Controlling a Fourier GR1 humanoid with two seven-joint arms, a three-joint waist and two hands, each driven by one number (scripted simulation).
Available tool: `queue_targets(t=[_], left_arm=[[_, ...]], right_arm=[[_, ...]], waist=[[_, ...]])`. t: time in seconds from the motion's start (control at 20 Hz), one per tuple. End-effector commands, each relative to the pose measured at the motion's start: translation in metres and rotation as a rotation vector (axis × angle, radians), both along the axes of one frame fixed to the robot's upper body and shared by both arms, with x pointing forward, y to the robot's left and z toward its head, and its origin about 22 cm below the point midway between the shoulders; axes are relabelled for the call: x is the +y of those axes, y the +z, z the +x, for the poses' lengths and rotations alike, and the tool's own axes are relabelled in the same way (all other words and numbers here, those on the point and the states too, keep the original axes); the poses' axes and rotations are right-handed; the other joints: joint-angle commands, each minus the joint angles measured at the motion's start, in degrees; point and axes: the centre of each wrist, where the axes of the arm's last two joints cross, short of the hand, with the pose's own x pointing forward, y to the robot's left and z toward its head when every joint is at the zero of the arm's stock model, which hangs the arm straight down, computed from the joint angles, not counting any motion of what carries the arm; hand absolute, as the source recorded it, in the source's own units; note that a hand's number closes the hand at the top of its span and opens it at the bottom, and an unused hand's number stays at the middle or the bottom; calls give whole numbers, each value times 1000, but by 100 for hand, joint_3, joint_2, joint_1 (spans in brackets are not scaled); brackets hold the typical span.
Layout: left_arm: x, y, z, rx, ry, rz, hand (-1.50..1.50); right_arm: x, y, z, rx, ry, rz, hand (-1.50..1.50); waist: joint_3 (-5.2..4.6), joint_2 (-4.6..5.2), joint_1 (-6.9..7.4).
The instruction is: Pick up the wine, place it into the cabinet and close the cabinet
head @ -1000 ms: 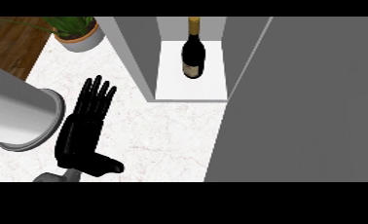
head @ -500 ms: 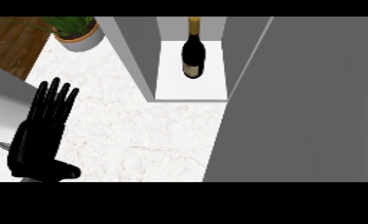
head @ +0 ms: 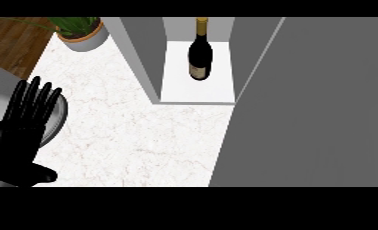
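The wine bottle [head: 200, 54], dark with a gold neck, stands upright inside the open cabinet [head: 196, 90] on its white floor at the top middle. The cabinet's grey door [head: 303, 109] fills the right side of the view, swung partway across. My left hand [head: 26, 124] rests open at the left edge, fingers straight and pointing up, well away from the bottle and the cabinet. My right hand does not show.
A potted plant [head: 81, 33] sits at the back left of the white marble counter [head: 133, 134]. A grey round object [head: 57, 116] lies partly under my left hand. Wooden floor [head: 18, 44] shows beyond the counter's left edge.
My left hand has drifted left toward the view's edge, staying open. The bottle and the cabinet door have not moved.
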Motion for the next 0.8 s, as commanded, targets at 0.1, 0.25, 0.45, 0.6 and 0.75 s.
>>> queue_targets(t=[0.1,0.25,0.45,0.6,0.75], left_arm=[[10,-3,-1,-4,-15,-17,-150],[16,8,4,-10,-30,-3,-150],[17,11,14,-16,-22,4,-150],[21,18,15,-20,-39,22,-150],[25,20,18,-20,-31,13,-150]], right_arm=[[24,27,-12,3,75,212,150],[26,27,-8,14,92,230,150],[29,28,3,-4,123,198,150],[35,26,12,-6,111,185,150],[39,33,23,-37,82,190,150]], waist=[[-18,24,111],[-10,31,143],[-22,73,217],[-24,61,288],[-34,67,340]])
